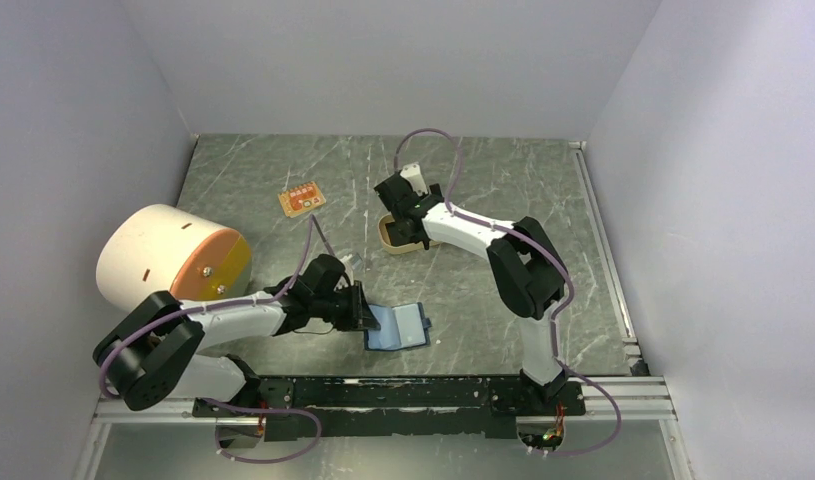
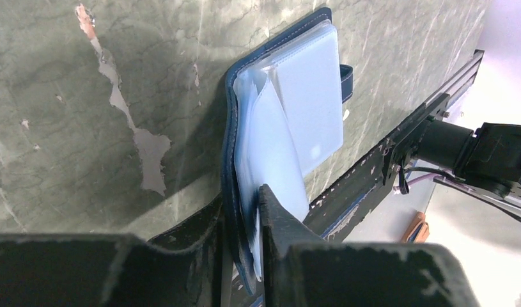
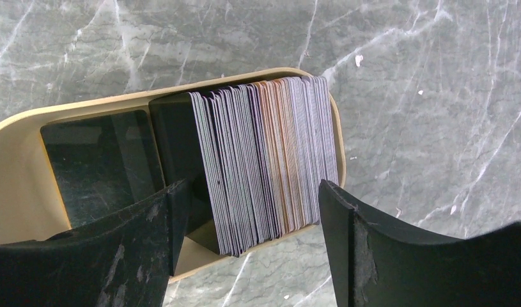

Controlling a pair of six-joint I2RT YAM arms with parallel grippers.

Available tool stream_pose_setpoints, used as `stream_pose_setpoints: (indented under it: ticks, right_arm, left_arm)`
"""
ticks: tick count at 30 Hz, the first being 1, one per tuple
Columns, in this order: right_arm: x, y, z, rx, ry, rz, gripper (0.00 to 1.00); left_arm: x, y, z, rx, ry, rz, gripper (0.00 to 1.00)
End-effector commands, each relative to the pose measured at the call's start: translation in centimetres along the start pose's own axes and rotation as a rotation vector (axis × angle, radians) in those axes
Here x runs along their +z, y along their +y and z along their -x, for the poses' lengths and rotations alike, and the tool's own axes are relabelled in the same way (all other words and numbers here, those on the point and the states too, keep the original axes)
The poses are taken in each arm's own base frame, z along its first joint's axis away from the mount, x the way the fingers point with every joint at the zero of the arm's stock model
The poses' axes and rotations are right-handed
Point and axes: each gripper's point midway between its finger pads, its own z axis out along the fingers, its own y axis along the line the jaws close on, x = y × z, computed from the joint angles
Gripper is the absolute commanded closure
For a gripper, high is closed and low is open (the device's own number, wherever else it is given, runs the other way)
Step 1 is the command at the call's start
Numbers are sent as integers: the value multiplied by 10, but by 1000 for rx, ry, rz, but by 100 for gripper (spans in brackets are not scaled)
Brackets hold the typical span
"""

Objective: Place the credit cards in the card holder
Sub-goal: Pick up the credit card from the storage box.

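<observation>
Lettering on the small orange board (image 1: 301, 200) is too small to read. Right of it, the left fingers (image 2: 280, 224) are clamped on one edge of the open card holder (image 1: 398, 327), blue inside up, on the counter (image 1: 483, 170) near the front rail. In the tan tray (image 3: 18, 185) the credit cards (image 3: 264, 160) stand on edge. The right fingers (image 3: 373, 256) are spread wide astride the stack.

Nothing here is legible from where I stand; the small orange board (image 1: 301, 200) carries white marks too tiny to read.
</observation>
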Motion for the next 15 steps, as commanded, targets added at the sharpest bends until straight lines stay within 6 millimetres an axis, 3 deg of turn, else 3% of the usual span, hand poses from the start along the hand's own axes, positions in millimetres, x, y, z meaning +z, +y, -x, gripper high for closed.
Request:
stream_pose_setpoints:
  ticks: [1,8,15]
  right_arm:
    - [7,-8,1,-26,4,-57,24]
    - [17,-5,2,-49,9,-77,24]
    - [15,-16,-1,-66,16,-130,27]
  left_arm:
    - [-4,-7,0,14,-10,-45,78]
    - [-8,-9,4,28,-24,-40,79]
    - [-7,-10,1,26,-13,-50,79]
